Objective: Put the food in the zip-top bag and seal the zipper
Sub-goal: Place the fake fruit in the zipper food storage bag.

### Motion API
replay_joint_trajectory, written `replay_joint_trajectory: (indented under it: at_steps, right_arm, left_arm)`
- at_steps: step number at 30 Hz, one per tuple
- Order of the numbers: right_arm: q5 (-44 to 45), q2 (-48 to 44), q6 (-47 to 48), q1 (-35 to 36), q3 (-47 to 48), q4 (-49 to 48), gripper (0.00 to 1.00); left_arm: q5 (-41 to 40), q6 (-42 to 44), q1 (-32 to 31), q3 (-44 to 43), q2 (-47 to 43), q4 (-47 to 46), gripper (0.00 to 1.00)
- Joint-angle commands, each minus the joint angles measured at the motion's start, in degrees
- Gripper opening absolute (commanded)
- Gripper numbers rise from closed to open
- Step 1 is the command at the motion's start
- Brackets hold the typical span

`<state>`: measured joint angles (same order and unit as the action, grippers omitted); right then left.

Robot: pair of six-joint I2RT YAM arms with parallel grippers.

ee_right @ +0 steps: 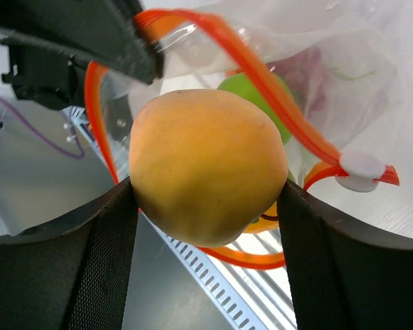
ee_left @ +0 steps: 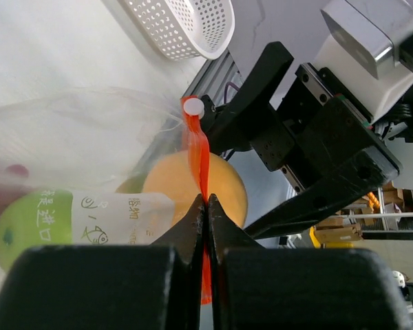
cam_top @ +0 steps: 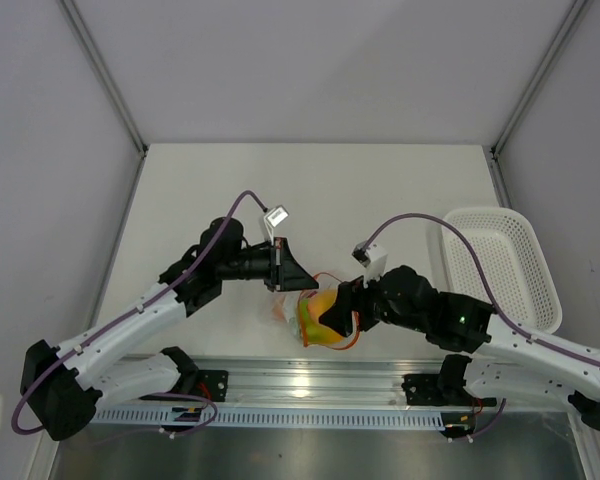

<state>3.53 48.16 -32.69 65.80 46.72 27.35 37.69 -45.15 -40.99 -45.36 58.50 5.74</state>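
The clear zip-top bag hangs over the table, its mouth held up. My left gripper is shut on the orange-red zipper, just below its white tab. My right gripper is shut on a yellow-orange fruit, both pads pressed on its sides. The fruit sits in the ring of the zipper, at the bag's mouth. Inside the bag lie a lime green fruit and a blurred dark red one. The green fruit also shows behind the bag's printed label.
A white mesh basket stands at the right of the table, behind the right arm. The slotted metal rail runs along the near edge. Enclosure walls rise close on both sides.
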Motion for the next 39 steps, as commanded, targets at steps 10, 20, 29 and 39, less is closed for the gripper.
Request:
replay_joint_trajectory:
  at_steps: [10,20,29,39]
  right_arm:
    - [8.0,7.6,0.9,1.4,6.7,-2.0,0.84]
    - [13.3,0.5,-4.2,3.8,9.7,4.3,0.99]
    - [14.0,-4.7,-4.0,3.9,11.6,12.7,0.99]
    - [9.8,-4.2,-4.2,3.9,3.4,12.6,0.79]
  left_arm:
    - [1.6,-2.8,-0.8,0.2,-1.0,-7.1,0.01]
    - [1.3,-2.7,-0.8,0.3,-0.7,-8.2,0.01]
    - [1.3,-3.3,-0.7,0.1,-0.4,-9.2,0.01]
    - [1.3,-3.5,-0.7,-0.2,-0.7,-8.7,0.01]
